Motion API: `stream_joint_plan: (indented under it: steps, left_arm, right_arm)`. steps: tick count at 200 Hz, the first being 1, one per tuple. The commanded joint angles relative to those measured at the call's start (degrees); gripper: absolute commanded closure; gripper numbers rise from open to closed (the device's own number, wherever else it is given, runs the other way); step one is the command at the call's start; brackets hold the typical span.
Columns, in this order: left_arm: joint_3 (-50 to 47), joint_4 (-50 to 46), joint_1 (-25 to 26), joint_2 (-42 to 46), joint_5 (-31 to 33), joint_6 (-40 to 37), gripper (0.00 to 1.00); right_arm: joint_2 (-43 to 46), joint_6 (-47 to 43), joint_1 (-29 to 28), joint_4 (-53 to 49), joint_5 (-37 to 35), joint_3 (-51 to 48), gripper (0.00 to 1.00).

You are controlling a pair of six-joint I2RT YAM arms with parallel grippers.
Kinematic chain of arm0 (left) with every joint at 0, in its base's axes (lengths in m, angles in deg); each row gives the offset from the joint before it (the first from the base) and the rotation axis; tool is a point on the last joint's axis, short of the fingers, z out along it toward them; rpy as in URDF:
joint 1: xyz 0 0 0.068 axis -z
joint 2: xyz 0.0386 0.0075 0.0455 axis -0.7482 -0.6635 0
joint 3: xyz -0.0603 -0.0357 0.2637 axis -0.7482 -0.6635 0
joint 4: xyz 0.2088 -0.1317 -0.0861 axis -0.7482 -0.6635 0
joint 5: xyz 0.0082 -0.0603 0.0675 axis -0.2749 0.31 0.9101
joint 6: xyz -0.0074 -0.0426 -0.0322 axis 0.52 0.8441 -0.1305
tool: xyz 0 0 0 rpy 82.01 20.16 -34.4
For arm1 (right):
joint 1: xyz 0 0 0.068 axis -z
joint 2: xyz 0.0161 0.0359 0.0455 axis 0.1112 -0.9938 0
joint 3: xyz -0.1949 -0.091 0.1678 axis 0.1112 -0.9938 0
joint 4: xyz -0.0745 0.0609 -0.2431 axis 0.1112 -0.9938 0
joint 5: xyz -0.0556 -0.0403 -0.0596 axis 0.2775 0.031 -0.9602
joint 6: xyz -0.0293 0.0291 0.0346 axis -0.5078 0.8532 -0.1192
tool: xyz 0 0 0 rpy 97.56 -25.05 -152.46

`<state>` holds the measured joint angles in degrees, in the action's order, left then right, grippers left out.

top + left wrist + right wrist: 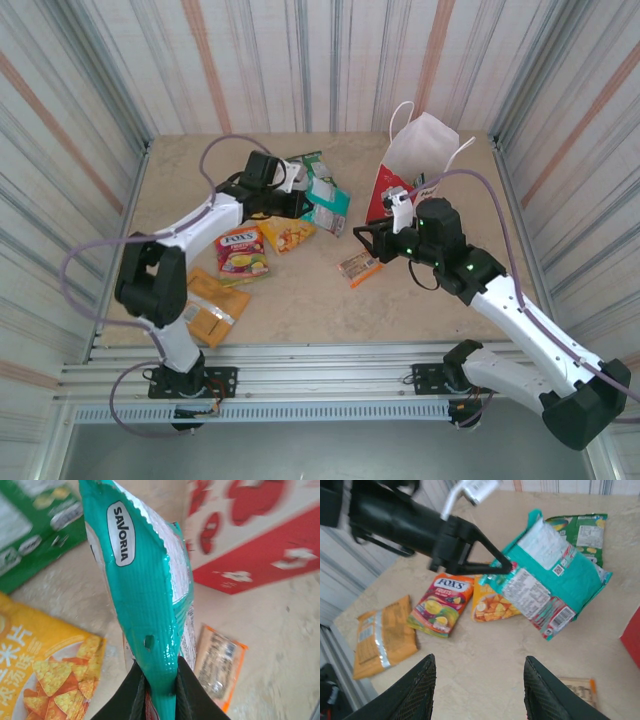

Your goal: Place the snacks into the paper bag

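My left gripper (160, 680) is shut on the sealed edge of a teal-green snack bag (145, 580), which hangs from it just left of the red paper bag (415, 165). The same packet (555, 580) shows tilted above the table in the right wrist view. A second green bag (305, 165) lies behind it. A yellow-orange chip bag (285, 235), a red candy bag (242, 250) and a flat orange pouch (210, 305) lie to the left. A small orange bar (358, 268) lies under my right gripper (365, 238), which is open and holds nothing.
The paper bag stands upright at the back right with its white mouth open and loop handles up. Corrugated walls close the table on three sides. A metal rail runs along the near edge (320, 380).
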<state>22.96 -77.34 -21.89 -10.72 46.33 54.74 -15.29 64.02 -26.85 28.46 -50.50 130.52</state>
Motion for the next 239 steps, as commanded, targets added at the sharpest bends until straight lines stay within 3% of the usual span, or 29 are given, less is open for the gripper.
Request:
stream_joint_plan:
  steps: [1,39,84,126,185,211,239]
  left_arm:
    - [-0.19,-5.41,1.80,5.99,-0.50,-14.65,0.96]
    - [-3.76,-9.05,3.17,14.83,-4.65,-28.12,0.99]
    - [-10.16,-8.25,5.70,25.44,-8.44,-43.30,1.00]
    - [-9.53,-9.23,7.43,27.95,-8.88,-46.13,1.00]
    - [-8.41,-8.05,8.94,27.80,-8.92,-46.76,1.00]
    - [-8.45,-6.88,9.06,28.16,-8.71,-46.27,1.00]
    - [-9.13,-4.70,9.14,28.84,-7.91,-44.72,1.00]
  right_arm:
    - [-0.31,-8.17,1.83,-1.68,3.80,3.51,0.51]
    - [-4.16,-19.31,5.67,-6.70,10.02,8.43,0.45]
    - [-8.13,-38.73,6.86,-15.18,19.85,12.63,0.37]
    - [-13.38,-41.93,6.18,-19.45,26.62,16.36,0.34]
    - [-16.97,-41.60,4.32,-20.02,30.91,16.93,0.35]
    - [-17.76,-41.17,4.24,-20.03,31.92,16.89,0.44]
    - [-17.89,-39.69,4.32,-19.00,31.66,16.52,0.66]
